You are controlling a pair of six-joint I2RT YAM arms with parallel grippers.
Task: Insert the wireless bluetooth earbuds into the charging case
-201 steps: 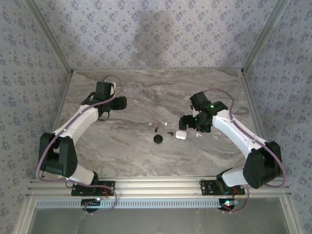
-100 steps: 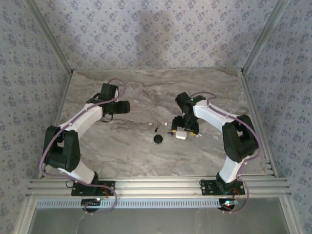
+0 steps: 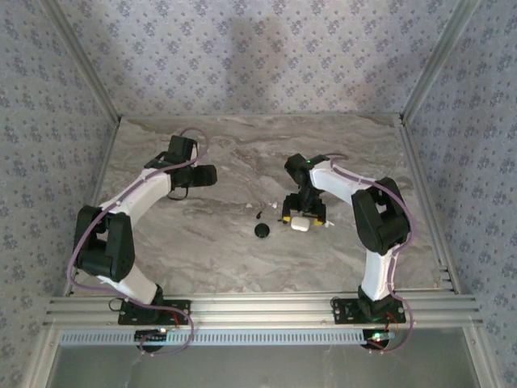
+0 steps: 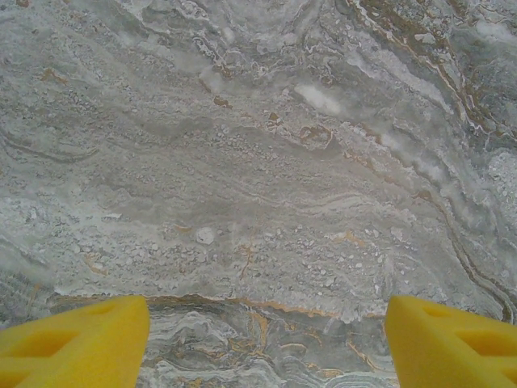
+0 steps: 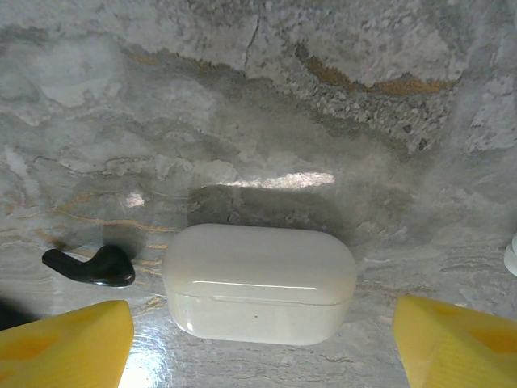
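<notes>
The charging case (image 5: 258,283), a white rounded box with its lid down, lies flat on the marble table (image 3: 210,259). The right gripper (image 5: 258,346) hangs directly over the case. Its yellow fingertips (image 5: 65,343) are spread wide, one to either side of the case, and neither touches it. They pinch nothing.

In the right wrist view, one black earbud (image 5: 90,267) lies on the marble just left of the case, close to it but apart (its thin stem points away from the case). From above, a second earbud (image 3: 258,214) lies farther out on that same left side of the case. A round black disc (image 3: 262,230) sits near that bud, a little closer to the arm bases than the case is. A small white bit (image 3: 327,225) rests just right of the case, and another white bit (image 3: 275,204) lies to the case's left and slightly beyond it. What these bits are is too small to tell.

The left gripper (image 3: 206,174) is well apart from the case, far off to its left. Its fingers are spread over bare marble and hold nothing.
</notes>
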